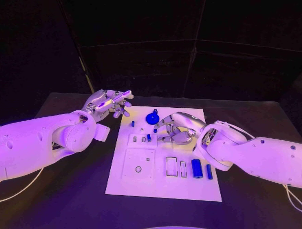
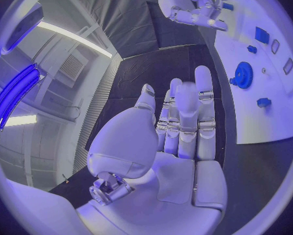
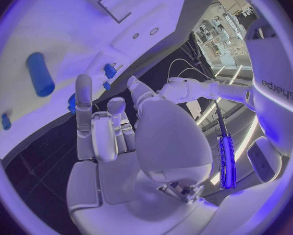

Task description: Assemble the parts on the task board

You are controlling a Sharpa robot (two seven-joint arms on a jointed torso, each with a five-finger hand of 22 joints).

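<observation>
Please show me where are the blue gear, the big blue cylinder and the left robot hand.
blue gear (image 1: pixel 151 117), head view, its round face.
big blue cylinder (image 1: pixel 197 168), head view, mid-body.
left robot hand (image 1: pixel 107 103), head view, palm.

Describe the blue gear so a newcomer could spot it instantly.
Start at the white task board in the middle of the black table. Near its far edge, just ahead of the right hand, sits the blue gear. It is round and toothed; the other blue parts nearby are small blocks or plain cylinders.
</observation>
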